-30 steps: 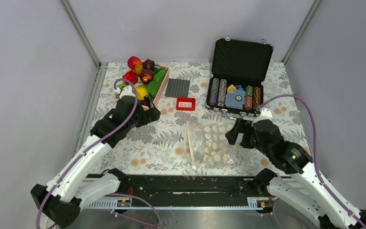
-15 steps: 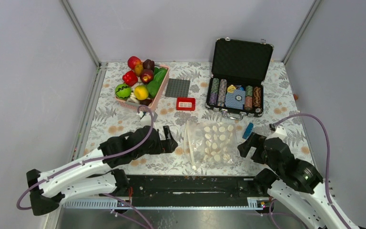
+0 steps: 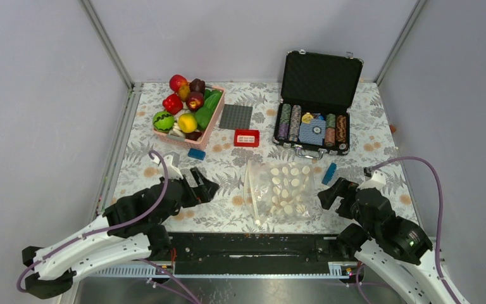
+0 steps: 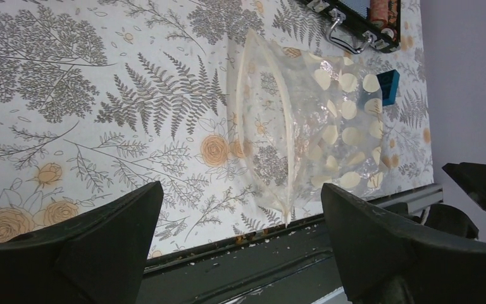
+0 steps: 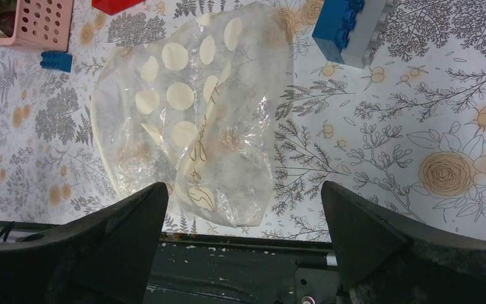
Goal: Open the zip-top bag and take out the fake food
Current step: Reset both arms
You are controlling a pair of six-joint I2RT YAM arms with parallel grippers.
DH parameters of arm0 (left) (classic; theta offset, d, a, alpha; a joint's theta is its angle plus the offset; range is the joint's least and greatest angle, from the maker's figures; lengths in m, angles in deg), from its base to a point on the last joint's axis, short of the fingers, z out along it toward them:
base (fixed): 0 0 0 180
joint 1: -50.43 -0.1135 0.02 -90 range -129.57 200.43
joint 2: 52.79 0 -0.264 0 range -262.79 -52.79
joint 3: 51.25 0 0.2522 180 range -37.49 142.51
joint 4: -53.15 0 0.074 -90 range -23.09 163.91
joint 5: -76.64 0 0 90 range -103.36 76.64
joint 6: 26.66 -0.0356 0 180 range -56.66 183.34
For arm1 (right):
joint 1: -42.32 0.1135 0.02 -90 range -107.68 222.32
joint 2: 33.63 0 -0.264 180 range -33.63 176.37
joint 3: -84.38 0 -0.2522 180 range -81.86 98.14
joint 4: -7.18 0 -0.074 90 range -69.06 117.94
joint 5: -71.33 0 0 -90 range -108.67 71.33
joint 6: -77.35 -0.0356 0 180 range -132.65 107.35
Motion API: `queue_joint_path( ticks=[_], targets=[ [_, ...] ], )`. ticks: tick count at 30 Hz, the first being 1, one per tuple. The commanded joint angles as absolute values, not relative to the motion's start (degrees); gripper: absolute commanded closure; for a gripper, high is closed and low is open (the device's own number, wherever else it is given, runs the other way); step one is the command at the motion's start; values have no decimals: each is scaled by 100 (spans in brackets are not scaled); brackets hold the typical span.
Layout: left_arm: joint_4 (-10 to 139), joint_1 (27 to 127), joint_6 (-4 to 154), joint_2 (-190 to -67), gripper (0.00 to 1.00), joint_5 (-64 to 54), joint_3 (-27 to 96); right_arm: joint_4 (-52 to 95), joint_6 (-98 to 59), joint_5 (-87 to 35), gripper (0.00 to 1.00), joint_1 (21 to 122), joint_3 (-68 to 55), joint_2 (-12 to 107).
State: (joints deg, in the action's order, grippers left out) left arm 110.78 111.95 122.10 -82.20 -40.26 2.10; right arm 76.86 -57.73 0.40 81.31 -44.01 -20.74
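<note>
Nearest the arm bases, both arms sit low by the front edge of the worktop (image 3: 228, 166). The left end effector (image 3: 204, 182) is spread wide with nothing between its fingers, and it hovers over the floral cover just left of the zip-top bag (image 3: 280, 190) without touching it. Its wrist view shows the same thing: two dark fingers far apart at the bottom, with the bag lying beyond them. The right end effector (image 3: 334, 193) is also gaping wide and holds nothing. It sits just off the bag's right edge, and from its own camera the fingers frame the bag's near end with a gap showing between them and the plastic. The bag lies flat between the two arms, clear with cream dots, the fern print showing through it, and its thicker seam edge faces left. A bit further out there's a blue and grey brick (image 3: 329, 173) by the bag's far right corner and a small blue brick (image 3: 196, 154) over on the left. Past those come a red brick (image 3: 247, 137) and a dark grey baseplate (image 3: 236, 117). At the back left, the fake food (image 3: 186, 104) is piled up in a pink basket (image 3: 212, 126), well apart from the bag. An open poker chip case (image 3: 316, 126) stands at the back right.
</note>
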Motion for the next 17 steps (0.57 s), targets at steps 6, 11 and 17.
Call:
queue_joint_path(
  ticks=[6,11,17],
  targets=[
    [11443,11222,12250,-8312,1,-4598,366,7500,-5855,205,0,8107,-4423,-1979],
    [11571,11222,12381,-8264,1,-4731,336,7500,-5865,194,0,8100,-4418,-2017],
    [11637,11222,12390,-8308,1,-4820,407,7507,-5870,200,0,8100,-4417,-2062]
  ],
)
